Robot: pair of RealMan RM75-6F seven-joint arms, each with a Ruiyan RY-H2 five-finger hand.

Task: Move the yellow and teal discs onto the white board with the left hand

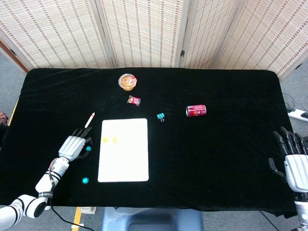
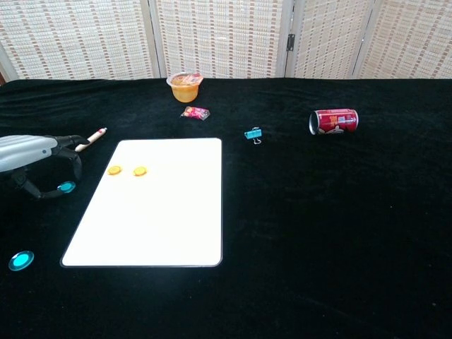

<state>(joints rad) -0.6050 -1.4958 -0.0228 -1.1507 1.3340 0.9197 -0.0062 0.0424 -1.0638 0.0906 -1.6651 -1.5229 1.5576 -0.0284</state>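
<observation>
Two yellow discs [image 2: 114, 170] [image 2: 140, 171] lie side by side on the upper left of the white board [image 2: 155, 219]; the head view shows them as yellow discs [image 1: 105, 140] [image 1: 114, 140] on the board [image 1: 124, 159]. One teal disc [image 2: 66, 187] lies on the black cloth left of the board. My left hand [image 2: 32, 152] is down at the table beside it, thumb and fingers curved on either side, with nothing held. The head view shows this hand [image 1: 73, 147] beside that disc [image 1: 88, 148]. A second teal disc [image 2: 21, 260] lies nearer the front edge. My right hand [image 1: 294, 156] rests open at the far right.
A pink-tipped pen [image 2: 92, 138] lies just behind my left hand. Behind the board are an orange cup [image 2: 185, 86] and a snack packet [image 2: 195, 112]. A teal binder clip [image 2: 253, 134] and a red can [image 2: 335, 121] on its side lie to the right.
</observation>
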